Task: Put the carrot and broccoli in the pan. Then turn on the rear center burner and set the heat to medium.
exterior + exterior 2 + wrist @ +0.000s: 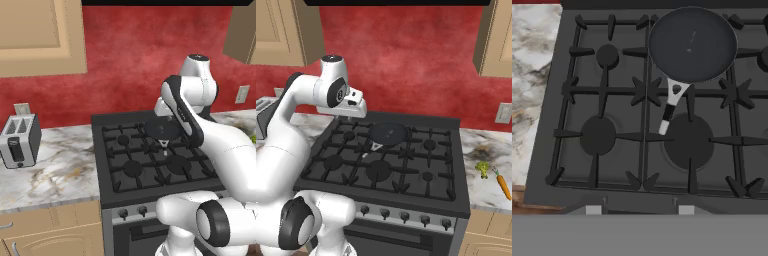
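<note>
Your white arm (296, 100) reaches over the left side of the black stove (453, 195), its hand poised high above the left burners; the vegetables you want lie well away to the right, on the marble counter (481, 192) beyond the stove's right edge, so the coming move is a long swing rightward across the whole cooktop. The pan (388, 133) sits empty on the rear center burner (677, 89), handle pointing toward the near edge of the stove and ending in a pale tip; in the hand view the pan (692, 44) lies ahead and to the right of the camera. The broccoli (483, 168) rests on the counter just right of the stove; the carrot (503, 183) lies just beside it, farther right and a little nearer, its long axis running near-to-far with the green tip at the far end. You have one arm, so no choice of hand arises. The gripper hangs under the hand in the right base view, but you cannot tell from here how wide the fingers stand, nor see anything between them. Count, largest to smallest: one stove; one toaster (19, 140) on the left counter; one pan; six burners as far as the grates show; seven knobs (404, 215) along the front; one carrot; one broccoli floret.
</note>
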Controlling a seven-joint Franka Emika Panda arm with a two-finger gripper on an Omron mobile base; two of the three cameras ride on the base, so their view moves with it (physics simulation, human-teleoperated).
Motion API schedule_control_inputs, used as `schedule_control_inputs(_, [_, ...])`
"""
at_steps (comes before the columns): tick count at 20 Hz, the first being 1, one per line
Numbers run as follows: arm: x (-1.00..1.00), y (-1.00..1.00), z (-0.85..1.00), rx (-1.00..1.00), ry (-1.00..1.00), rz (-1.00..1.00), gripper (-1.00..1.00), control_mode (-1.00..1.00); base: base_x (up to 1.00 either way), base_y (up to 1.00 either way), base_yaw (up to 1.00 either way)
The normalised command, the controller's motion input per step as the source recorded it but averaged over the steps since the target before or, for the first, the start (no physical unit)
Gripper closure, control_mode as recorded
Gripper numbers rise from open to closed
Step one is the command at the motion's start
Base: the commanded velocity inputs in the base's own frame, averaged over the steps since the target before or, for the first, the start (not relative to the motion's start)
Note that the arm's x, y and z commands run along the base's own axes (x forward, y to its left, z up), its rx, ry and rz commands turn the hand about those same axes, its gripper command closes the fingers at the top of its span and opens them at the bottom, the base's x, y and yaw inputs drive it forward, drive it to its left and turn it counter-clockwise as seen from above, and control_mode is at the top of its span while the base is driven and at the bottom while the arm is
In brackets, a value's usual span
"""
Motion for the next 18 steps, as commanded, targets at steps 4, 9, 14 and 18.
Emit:
schedule_control_inputs(4, [-0.01, 0.01, -0.06, 0.0, 0.0, -0.01, -1.0, -1.0, 0.0, 0.0, 0.0])
schedule_control_inputs(9, [0.0, -0.06, -0.17, -0.01, 0.0, -0.12, -1.0, -1.0, 0.0, 0.0, 0.0])
schedule_control_inputs(14, [0.0, -0.84, 0.0, 0.0, 0.0, -0.05, -1.0, -1.0, 0.0, 0.0, 0.0])
schedule_control_inputs(18, [0.0, -1.0, 0.0, 0.0, 0.0, -0.01, -1.0, -1.0, 0.0, 0.0, 0.0])
